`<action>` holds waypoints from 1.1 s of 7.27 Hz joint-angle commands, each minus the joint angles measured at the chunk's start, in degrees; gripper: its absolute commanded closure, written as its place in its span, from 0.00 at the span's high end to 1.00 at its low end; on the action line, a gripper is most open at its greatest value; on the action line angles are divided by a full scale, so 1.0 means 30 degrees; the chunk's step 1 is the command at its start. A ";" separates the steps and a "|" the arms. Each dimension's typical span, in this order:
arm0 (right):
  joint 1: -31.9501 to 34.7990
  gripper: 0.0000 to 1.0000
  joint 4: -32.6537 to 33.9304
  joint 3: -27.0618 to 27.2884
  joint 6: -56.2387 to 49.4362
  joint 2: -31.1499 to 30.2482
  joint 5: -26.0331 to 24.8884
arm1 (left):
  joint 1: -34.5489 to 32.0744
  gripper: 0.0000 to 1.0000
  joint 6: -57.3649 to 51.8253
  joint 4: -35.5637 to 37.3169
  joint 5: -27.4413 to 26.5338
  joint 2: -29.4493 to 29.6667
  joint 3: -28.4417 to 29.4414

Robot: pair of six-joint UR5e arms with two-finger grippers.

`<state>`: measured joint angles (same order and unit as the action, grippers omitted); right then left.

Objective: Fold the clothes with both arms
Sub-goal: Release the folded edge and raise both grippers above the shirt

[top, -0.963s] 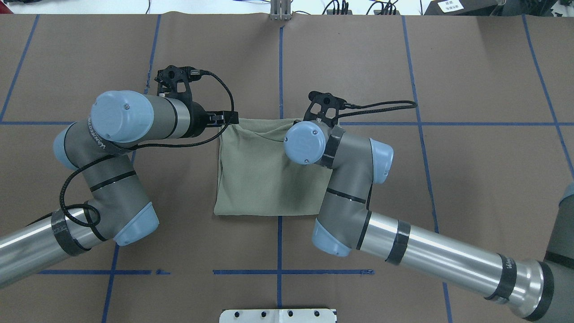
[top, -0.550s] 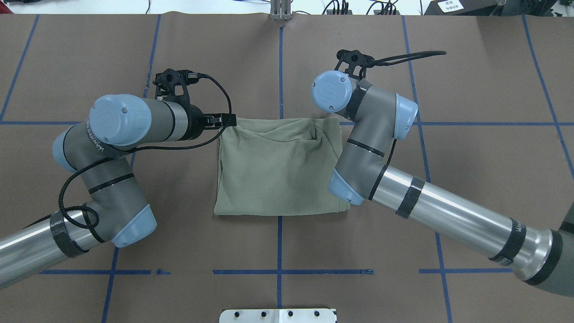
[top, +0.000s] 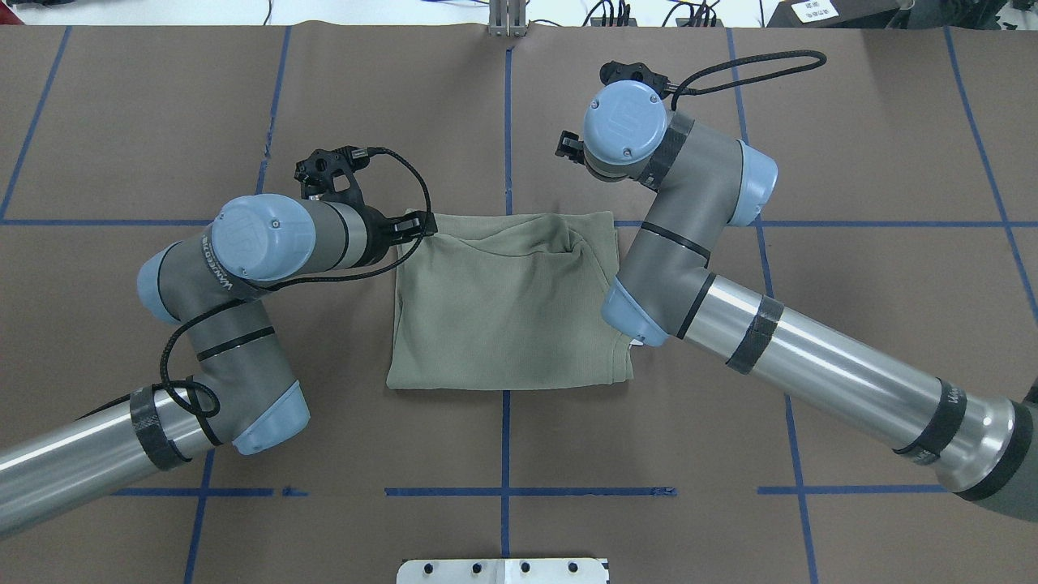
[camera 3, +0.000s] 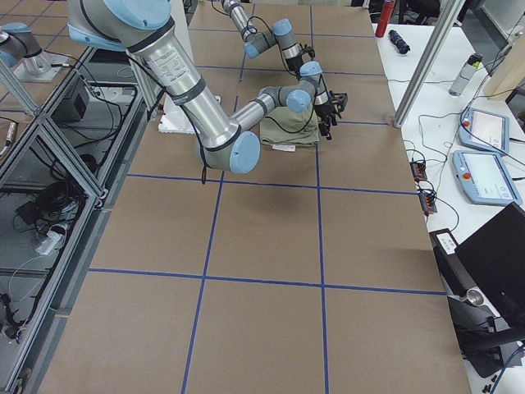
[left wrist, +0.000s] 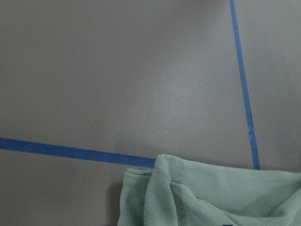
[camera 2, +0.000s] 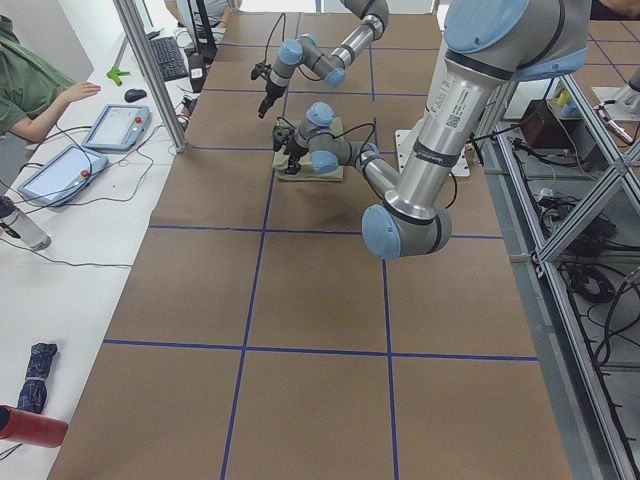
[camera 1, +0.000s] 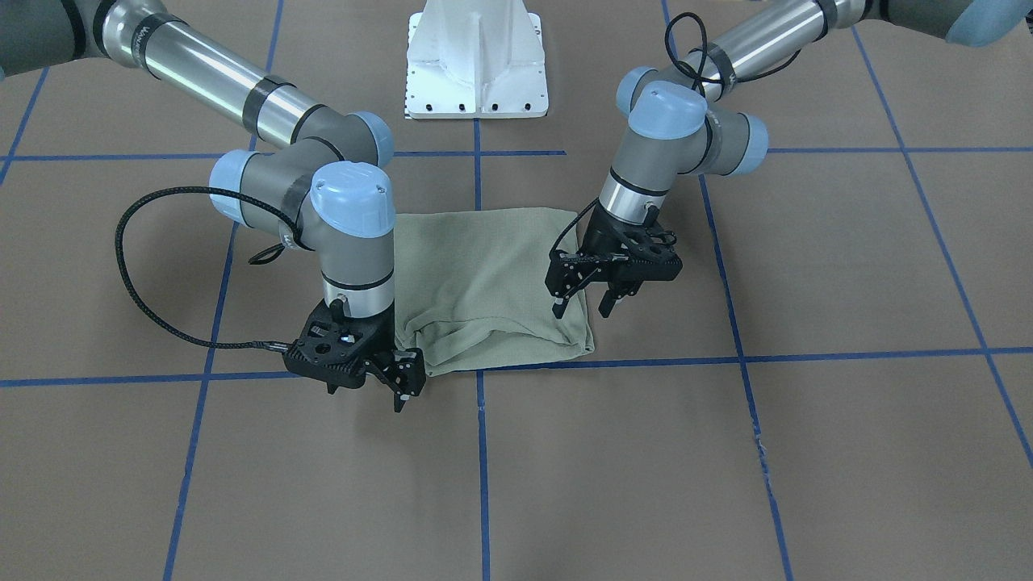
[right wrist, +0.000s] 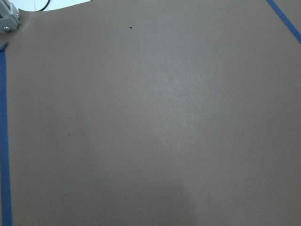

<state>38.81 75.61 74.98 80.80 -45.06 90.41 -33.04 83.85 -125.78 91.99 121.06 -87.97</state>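
both arms (top: pixel 811 357) are silver and grey with light-blue joint caps (top: pixel 263 235) and braided black cables (camera 1: pixel 119 238).

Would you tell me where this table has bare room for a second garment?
Bare: the far-left and far-right squares of the brown paper table cover, and the strip between the sage-green knit shirt and the white metal base plate. Crowded: the shirt's sides and far corners, under the left arm, right arm, black left tool and right tool.

One green shirt (top: pixel 503 300) on one desk (top: pixel 892 146). Two arms, left arm (top: pixel 243 365) and right arm (top: pixel 819 373). Two claws, left claw (camera 1: pixel 581 309) and right claw (camera 1: pixel 401 386). One white pedestal (camera 1: pixel 476 64). Two tablets, near tablet (camera 2: pixel 55 172), far tablet (camera 2: pixel 115 127). One person (camera 2: pixel 25 85) in green.
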 commanded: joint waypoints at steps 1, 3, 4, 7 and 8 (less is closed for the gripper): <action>-0.0017 1.00 -0.0126 0.0027 0.0018 -0.0040 0.0069 | 0.0027 0.28 0.0877 -0.0056 -0.0398 0.0428 0.0465; -0.0046 1.00 -0.0126 0.0027 0.0019 -0.0069 0.0069 | 0.0027 0.28 0.0877 -0.0753 -0.0427 0.0603 0.1427; -0.0047 1.00 -0.0126 0.0027 0.0019 -0.0069 0.0069 | -0.0060 0.28 0.0761 -0.1137 -0.1066 0.0633 0.1810; -0.0047 1.00 -0.0126 0.0027 0.0048 -0.0069 0.0040 | -0.0383 0.02 0.0672 -0.1082 -0.1102 0.0604 0.1901; -0.0076 1.00 -0.0126 0.0027 0.0077 -0.0127 -0.0018 | -0.0384 0.00 0.0671 -0.1053 -0.1131 0.0604 0.2250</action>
<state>38.64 75.23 75.06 80.94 -45.33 90.51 -34.12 85.91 -129.04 88.69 122.87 -82.08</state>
